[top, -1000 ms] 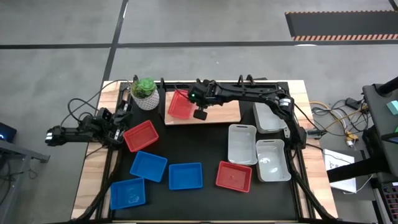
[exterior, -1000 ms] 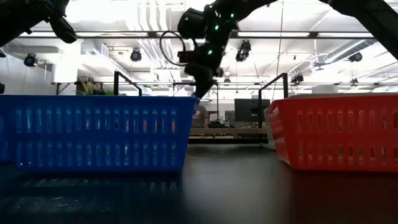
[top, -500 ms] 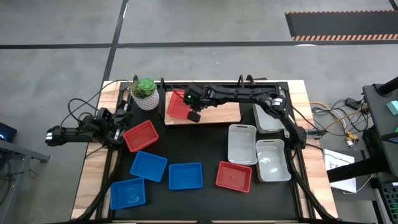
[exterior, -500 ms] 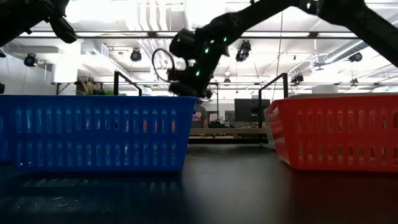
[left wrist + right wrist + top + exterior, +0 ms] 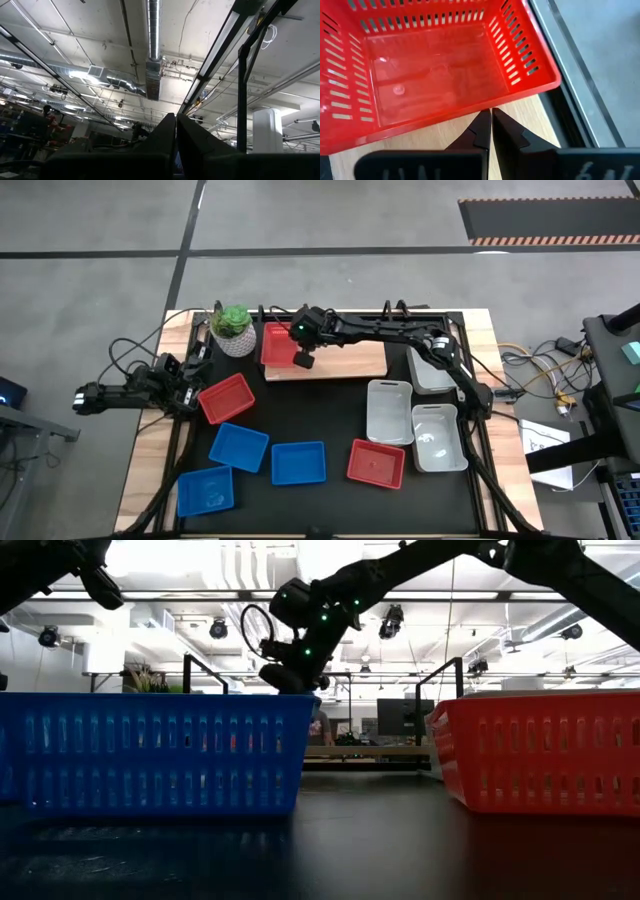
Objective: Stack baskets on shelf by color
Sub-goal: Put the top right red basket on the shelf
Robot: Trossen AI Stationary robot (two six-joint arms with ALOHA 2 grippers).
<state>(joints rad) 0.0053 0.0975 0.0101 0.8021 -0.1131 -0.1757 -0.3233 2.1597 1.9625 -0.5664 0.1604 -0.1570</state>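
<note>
High view: the right gripper [image 5: 297, 352], jaws together and holding nothing, sits at the near rim of a red basket [image 5: 274, 345] on the left end of the shelf [image 5: 350, 360], upper centre of the frame. Since a second ago both arm and basket have shifted leftward along the board. The left gripper [image 5: 190, 385], jaws together, waits at centre left beside another red basket [image 5: 227, 398].
</note>
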